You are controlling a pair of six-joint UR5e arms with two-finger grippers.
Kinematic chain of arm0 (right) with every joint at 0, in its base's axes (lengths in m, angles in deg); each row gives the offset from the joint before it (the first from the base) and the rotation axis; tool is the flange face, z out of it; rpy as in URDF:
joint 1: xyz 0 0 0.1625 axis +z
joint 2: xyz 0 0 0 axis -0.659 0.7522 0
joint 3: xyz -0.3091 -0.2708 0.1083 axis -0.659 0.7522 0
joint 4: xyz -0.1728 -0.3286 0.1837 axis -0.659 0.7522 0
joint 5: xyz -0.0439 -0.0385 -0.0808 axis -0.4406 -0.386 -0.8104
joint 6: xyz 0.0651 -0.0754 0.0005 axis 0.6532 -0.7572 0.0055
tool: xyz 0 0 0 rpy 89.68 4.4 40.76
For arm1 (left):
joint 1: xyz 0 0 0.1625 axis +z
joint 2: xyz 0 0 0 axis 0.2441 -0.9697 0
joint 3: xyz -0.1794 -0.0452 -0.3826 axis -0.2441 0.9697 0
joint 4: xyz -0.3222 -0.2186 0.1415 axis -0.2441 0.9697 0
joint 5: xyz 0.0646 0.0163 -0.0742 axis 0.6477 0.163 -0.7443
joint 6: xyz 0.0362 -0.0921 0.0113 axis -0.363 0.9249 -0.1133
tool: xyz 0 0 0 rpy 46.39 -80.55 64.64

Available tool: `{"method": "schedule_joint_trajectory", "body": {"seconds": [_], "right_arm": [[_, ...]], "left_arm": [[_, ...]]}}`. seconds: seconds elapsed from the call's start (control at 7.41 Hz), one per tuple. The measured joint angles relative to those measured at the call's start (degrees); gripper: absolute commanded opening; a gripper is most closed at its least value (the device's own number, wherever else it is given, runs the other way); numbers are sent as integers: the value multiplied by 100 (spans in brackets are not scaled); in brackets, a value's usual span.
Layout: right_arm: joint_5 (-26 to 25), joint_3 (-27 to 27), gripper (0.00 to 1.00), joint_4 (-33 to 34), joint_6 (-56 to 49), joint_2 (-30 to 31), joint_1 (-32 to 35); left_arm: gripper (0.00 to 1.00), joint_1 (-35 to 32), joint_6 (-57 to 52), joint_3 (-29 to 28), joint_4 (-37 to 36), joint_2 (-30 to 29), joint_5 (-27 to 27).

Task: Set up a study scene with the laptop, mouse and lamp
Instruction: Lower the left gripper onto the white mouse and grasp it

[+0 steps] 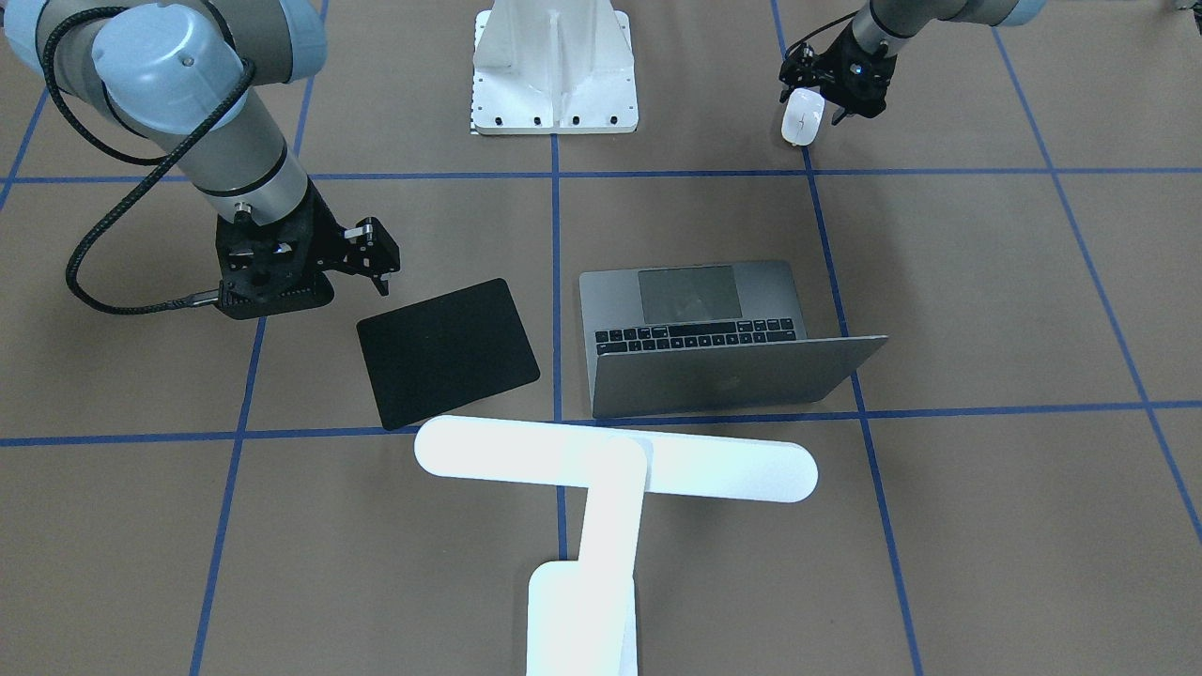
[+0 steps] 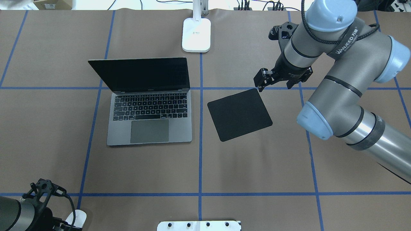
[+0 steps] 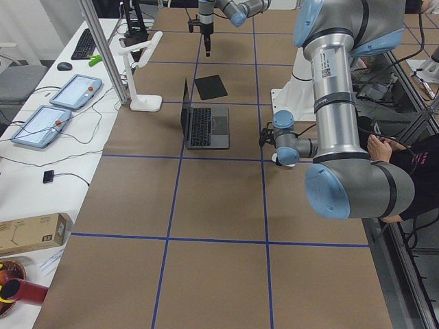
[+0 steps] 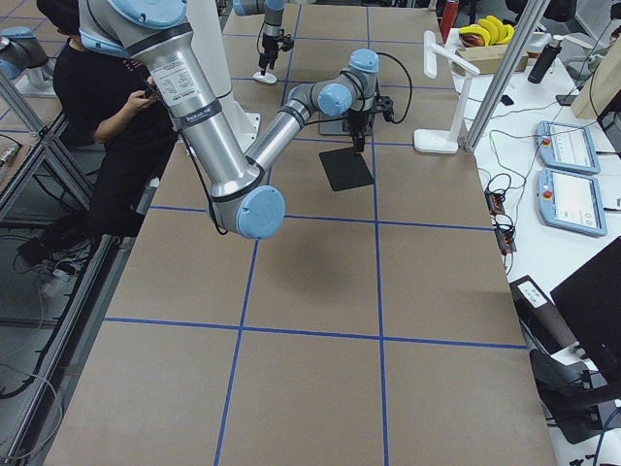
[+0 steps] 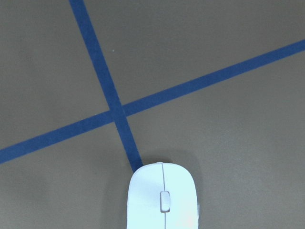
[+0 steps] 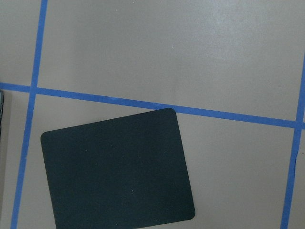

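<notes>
Step in hand: the mouse. Your left gripper [image 1: 826, 101] is at the mouse [image 1: 803, 117], near the robot's base on its left and well apart from the black mat [image 2: 239, 114]. The jaws are open, not clamped on it. The right gripper [image 2: 274, 85] hangs by the mat's far corner, fingers apart and empty. The laptop [image 2: 149, 131] stands open with the lamp [image 1: 615, 460] behind it (both look placed). Next, in my judgement: grip the mouse, then carry it across to the mat beside the laptop.
</notes>
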Motion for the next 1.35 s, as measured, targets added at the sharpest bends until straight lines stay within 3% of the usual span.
{"method": "schedule_joint_trajectory", "body": {"seconds": [1.21, 1.35], "right_arm": [[-15, 6, 100, 3, -1, 22, -38], [-17, 7, 100, 3, -1, 23, -43]], "left_arm": [[82, 241, 332, -63, -7, -105, -7], [78, 246, 339, -69, -7, -111, -7]]}}
